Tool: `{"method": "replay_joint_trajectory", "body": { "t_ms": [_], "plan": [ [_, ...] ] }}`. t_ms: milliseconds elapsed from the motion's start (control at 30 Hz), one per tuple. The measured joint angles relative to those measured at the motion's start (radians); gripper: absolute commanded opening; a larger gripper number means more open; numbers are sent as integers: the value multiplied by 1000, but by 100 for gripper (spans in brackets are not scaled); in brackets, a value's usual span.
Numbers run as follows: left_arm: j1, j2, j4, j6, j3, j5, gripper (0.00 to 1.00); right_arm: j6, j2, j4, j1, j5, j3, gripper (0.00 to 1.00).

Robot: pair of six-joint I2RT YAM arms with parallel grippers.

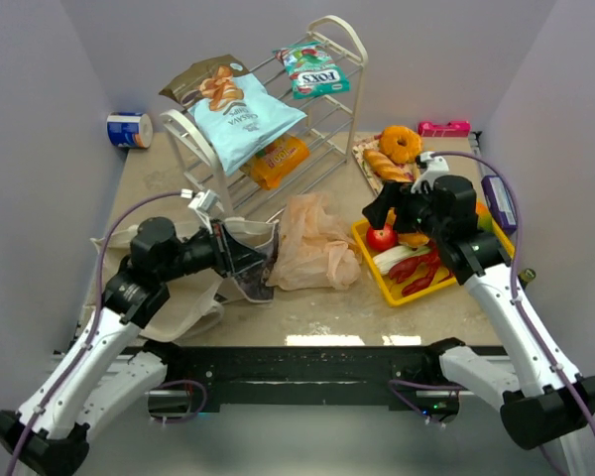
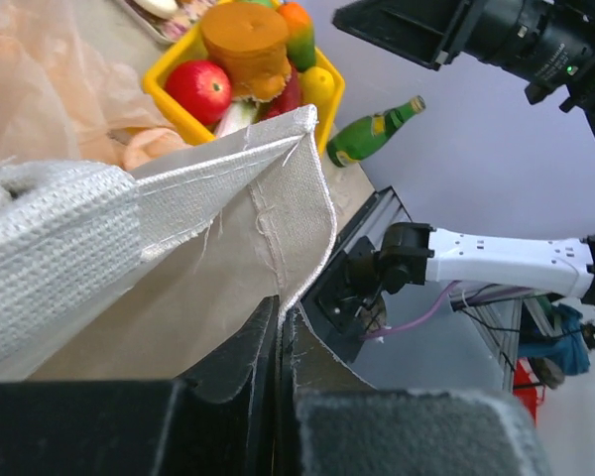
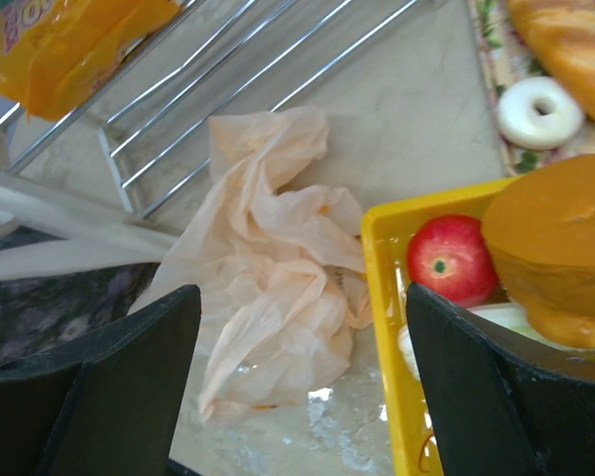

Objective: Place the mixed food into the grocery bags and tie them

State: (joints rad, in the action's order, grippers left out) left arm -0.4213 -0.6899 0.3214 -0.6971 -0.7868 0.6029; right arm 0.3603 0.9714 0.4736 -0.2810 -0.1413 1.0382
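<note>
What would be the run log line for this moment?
left gripper: shut on beige cloth tote rim | right gripper: open near red toy apple in yellow plastic tray

apple (image 1: pixel 381 237) in tray (image 1: pixel 401 297), plastic bag (image 1: pixel 312 243) left of it

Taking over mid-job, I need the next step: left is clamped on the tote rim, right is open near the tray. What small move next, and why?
Probably shift the right gripper sideways over the red apple and lower it. Its jaws stand open, the apple lies exposed at the yellow tray edge, and the left gripper pinches the cloth tote rim, ready to receive it.
</note>
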Motion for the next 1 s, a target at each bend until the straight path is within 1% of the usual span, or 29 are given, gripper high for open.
{"method": "replay_joint_trajectory", "body": {
  "t_ms": [100, 167, 267, 367, 467, 500, 533, 567, 633, 667, 733, 767, 867, 1000],
  "plan": [
    [-117, -80, -78, -31, 0, -81, 0, 22, 42, -19, -58, 1, 0, 88],
    [-177, -127, -116, -48, 0, -129, 0, 37, 56, -31, -75, 1, -2, 88],
    [-264, -194, -199, -72, 0, -204, 0, 63, 49, -55, -89, -1, -18, 89],
    [-350, -310, -294, -79, -26, -268, 0, 89, 37, -86, -92, -13, -28, 92],
    [-390, -447, -343, -70, -95, -297, 0, 114, 28, -105, -93, -36, -33, 93],
    [-393, -473, -349, -66, -112, -306, 2, 123, 23, -110, -93, -43, -35, 94],
    [-395, -500, -356, -58, -130, -325, 6, 135, 15, -119, -93, -55, -41, 94],
    [-395, -512, -357, -47, -142, -342, 19, 146, 5, -129, -93, -66, -49, 94],
    [-395, -519, -353, -22, -159, -375, 35, 167, -18, -146, -95, -89, -67, 95],
    [-395, -519, -349, -10, -166, -385, 48, 180, -31, -155, -97, -98, -77, 95],
    [-395, -518, -332, 30, -189, -408, 59, 200, -51, -168, -105, -116, -91, 95],
    [-395, -515, -318, 47, -201, -419, 69, 207, -57, -174, -108, -120, -94, 95],
    [-395, -488, -259, 100, -232, -458, 80, 228, -59, -197, -132, -134, -96, 95],
    [-390, -419, -159, 169, -272, -517, 89, 253, -39, -233, -203, -136, -96, 96]
  ]
}}
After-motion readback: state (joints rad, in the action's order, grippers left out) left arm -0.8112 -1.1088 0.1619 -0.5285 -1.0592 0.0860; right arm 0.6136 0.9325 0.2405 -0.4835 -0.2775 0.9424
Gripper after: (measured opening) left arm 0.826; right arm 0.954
